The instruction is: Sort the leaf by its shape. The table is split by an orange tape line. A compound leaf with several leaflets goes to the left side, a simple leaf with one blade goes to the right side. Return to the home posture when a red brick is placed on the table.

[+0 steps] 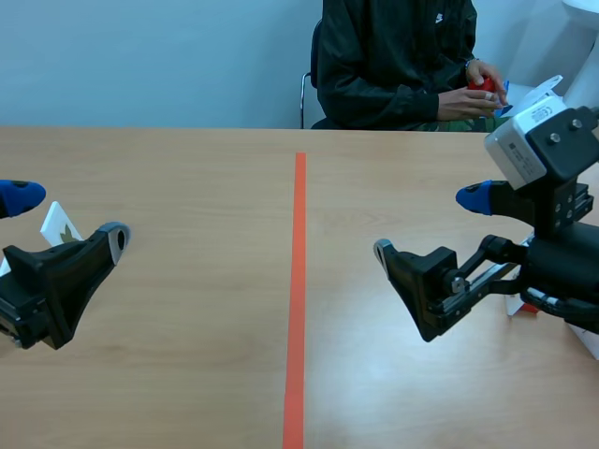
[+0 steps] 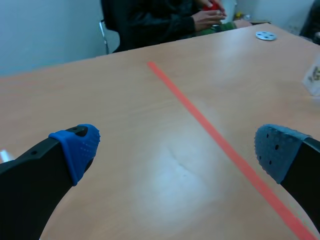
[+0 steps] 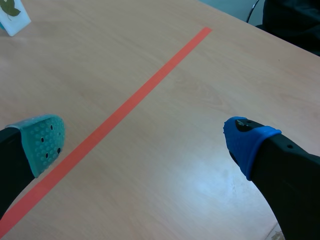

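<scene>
The left pincer (image 1: 67,219) hangs low over the left side of the table (image 1: 206,309), its fingers spread wide with nothing between them. Just behind it stands a white card (image 1: 58,224). The right wrist view shows a dark green leaf (image 3: 9,9) on that card, left of the orange tape line (image 1: 298,299); the leaf is too small to tell its shape. The right pincer (image 1: 430,224) hangs over the right side, also spread wide and holding nothing. At the far edge sits a person (image 1: 393,56), who holds a small red thing (image 1: 482,85) in both hands, above the table's far right
</scene>
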Robot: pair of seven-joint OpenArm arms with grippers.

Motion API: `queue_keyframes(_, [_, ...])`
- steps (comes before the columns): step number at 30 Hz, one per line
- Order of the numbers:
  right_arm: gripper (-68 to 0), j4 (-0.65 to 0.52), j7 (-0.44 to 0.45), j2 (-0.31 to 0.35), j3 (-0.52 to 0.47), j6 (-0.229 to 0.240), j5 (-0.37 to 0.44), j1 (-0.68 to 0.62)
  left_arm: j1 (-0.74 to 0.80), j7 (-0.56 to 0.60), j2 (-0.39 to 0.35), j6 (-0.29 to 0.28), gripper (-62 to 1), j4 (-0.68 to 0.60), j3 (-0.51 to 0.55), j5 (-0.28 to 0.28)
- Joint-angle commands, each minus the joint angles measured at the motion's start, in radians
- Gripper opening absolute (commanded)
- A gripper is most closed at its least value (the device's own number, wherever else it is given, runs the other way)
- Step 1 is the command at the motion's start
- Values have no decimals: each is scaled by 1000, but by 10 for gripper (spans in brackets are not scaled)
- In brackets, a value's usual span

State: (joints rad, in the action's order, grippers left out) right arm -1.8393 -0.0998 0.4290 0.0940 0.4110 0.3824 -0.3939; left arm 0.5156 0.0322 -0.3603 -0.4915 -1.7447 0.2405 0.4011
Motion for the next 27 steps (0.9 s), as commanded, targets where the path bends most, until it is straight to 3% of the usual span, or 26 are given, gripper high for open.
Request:
queue_keyframes(1, [4, -13, 13, 9, -5, -3, 7, 11, -5, -6, 0, 5, 14, -5, -9, 13])
queue_keyframes(8, [4, -13, 13, 9, -5, -3, 7, 11, 0, -60, 2, 12, 14, -27, -114, -5])
queue_keyframes(15, [4, -13, 13, 8, -5, -3, 7, 11, -3, -60, 67, 159, 14, -26, -232, -74])
queue_keyframes(18, [4, -13, 13, 8, -5, -3, 7, 11, -7, -60, 83, 195, 14, -26, -253, -82])
queue_keyframes(27, [4, -13, 13, 8, -5, -3, 7, 11, -18, -60, 83, 213, 14, -24, -253, -84])
